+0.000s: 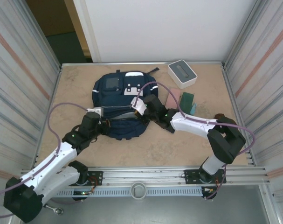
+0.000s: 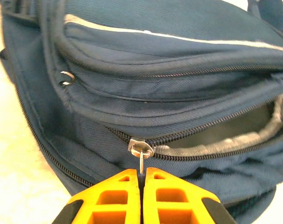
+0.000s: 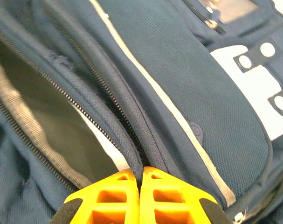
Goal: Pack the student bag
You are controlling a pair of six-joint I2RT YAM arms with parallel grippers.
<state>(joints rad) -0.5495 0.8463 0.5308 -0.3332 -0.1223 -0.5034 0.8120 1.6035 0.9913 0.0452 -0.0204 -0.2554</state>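
Observation:
The student bag [image 1: 120, 100], navy with white patches, lies flat at the middle of the table, its near compartment partly unzipped and showing grey lining [image 2: 244, 128]. My left gripper [image 1: 102, 125] sits at the bag's near left edge, shut on the metal zipper pull [image 2: 141, 154] of that compartment. Pressed against the bag's near right side, my right gripper [image 1: 137, 108] is shut on the fabric rim [image 3: 132, 140] of the opening, pinching the piped edge beside the zipper teeth. A thin reflective stripe [image 3: 178, 121] runs along the panel beyond it.
A white box [image 1: 182, 73] stands at the back right. Flat pink and green items [image 1: 181, 99] lie right of the bag, near my right arm. Striped curtains close in the table on both sides, and a rail runs along the near edge.

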